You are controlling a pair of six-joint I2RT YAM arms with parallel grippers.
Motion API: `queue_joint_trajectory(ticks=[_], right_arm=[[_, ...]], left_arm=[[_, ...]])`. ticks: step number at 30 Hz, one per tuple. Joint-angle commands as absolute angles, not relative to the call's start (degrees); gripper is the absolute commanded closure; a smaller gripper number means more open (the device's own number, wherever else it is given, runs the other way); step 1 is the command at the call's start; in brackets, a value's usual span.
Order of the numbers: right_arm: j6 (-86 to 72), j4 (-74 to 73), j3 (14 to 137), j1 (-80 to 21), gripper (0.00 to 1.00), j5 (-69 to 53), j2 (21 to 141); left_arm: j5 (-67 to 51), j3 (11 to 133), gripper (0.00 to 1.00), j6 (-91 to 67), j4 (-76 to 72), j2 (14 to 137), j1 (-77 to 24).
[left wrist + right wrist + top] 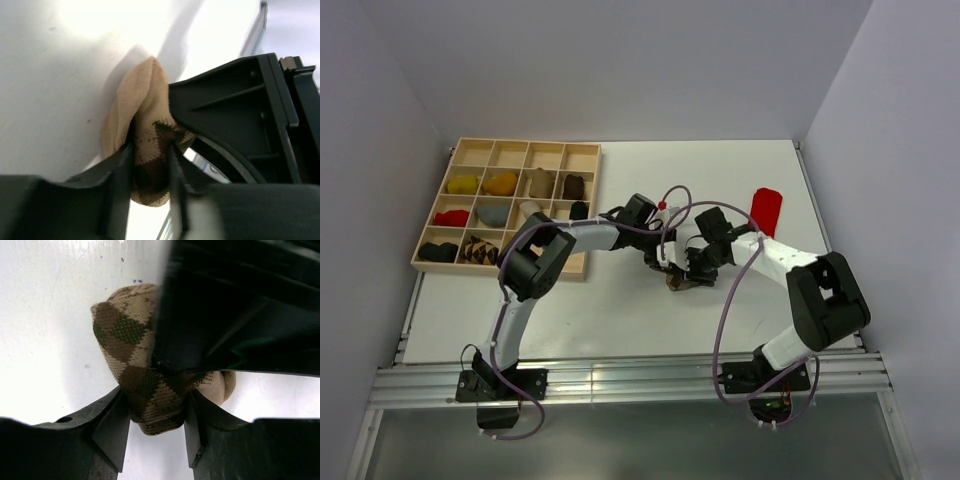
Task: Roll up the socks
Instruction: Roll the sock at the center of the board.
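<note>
Rolling the argyle sock (125, 335), I reckon: left pincer (150, 170) and right pincer (155, 415) both clamp it (needs tucking shut next).

Overhead, argyle sock (676, 283) perhaps half-hidden

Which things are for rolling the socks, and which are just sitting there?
For the job: brown diamond sock, pinched by the left gripper and right gripper; red sock on the table.
Just sitting there: wooden tray; yellow bundle, orange bundle and grey bundle inside it.
</note>
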State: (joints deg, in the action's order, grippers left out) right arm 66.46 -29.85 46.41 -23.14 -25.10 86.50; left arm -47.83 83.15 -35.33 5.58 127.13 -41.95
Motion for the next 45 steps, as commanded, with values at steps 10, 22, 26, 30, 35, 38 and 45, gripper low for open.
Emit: queue_joint_trajectory(ticks=[10,22,26,30,35,38,45], right_arm=[[63.46,-43.15,56.6,-23.47,0.8,-26.72,95.97],[64.86,-54.66,66.61,-22.59,0.8,-28.21,106.51],[65.21,-56.95,69.17,-22.5,0.81,-28.74,108.8],[65.65,-59.93,72.32,-22.41,0.81,-28.92,111.44],[66.09,-61.87,74.09,-22.32,0.81,-29.53,113.55],[65.92,-62.75,74.79,-22.32,0.81,-29.44,114.08],[65.39,-63.45,75.67,-22.24,0.81,-29.09,114.61]], left_arm=[[-24.8,60.57,0.53,-37.61,-11.68,108.39,-40.34],[-10.91,43.25,0.49,-31.14,-23.38,89.75,-40.78],[-5.38,42.54,0.45,-23.05,-21.63,87.8,-44.37],[-0.2,44.47,0.45,-14.52,-20.13,89.82,-51.21],[2.99,45.52,0.41,-8.53,-23.63,94.39,-56.24],[2.46,46.23,0.39,-6.77,-25.13,96.24,-57.13],[8.69,49.22,0.33,-1.15,-25.58,99.22,-60.11]])
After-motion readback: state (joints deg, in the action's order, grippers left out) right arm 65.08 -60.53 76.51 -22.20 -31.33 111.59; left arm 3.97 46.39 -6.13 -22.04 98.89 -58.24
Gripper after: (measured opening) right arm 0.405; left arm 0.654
